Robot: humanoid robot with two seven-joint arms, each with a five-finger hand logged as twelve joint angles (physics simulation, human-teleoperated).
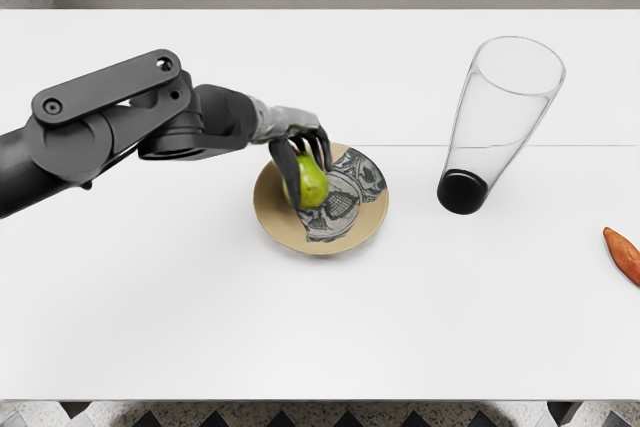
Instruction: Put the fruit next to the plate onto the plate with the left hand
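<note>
While our left robot hand point(300, 152) has its fingers point(322, 150) clamped round the upper half of the pear point(311, 185), the fruit sits over the left-centre of the plate point(272, 215). We read this as the set-down / release step. From this one view we can't tell whether the pear's base touches the plate or hangs just above it.

Risks we see from here:
- Release too high: the pear drops, and with its rounded body it could roll. It's only slightly left of the middle, but a long roll that way could put it back on the surface point(200, 317).
- Uneven finger opening: the fingers wrap well down the sides, so if one lets go late it can flick or tip the fruit.
- Pull-out toward the left: a finger that hasn't opened wide could hook the pear and drag it over the rim.
- Pushing down too far: load on the off-centre spot could tilt or skid the shallow plate.

Low concern: the glass point(495, 117) stands well apart to the right, and the orange vegetable point(622, 252) lies at the far right edge. Neither is on the arm's likely exit path. Our right arm isn't in view.
</note>
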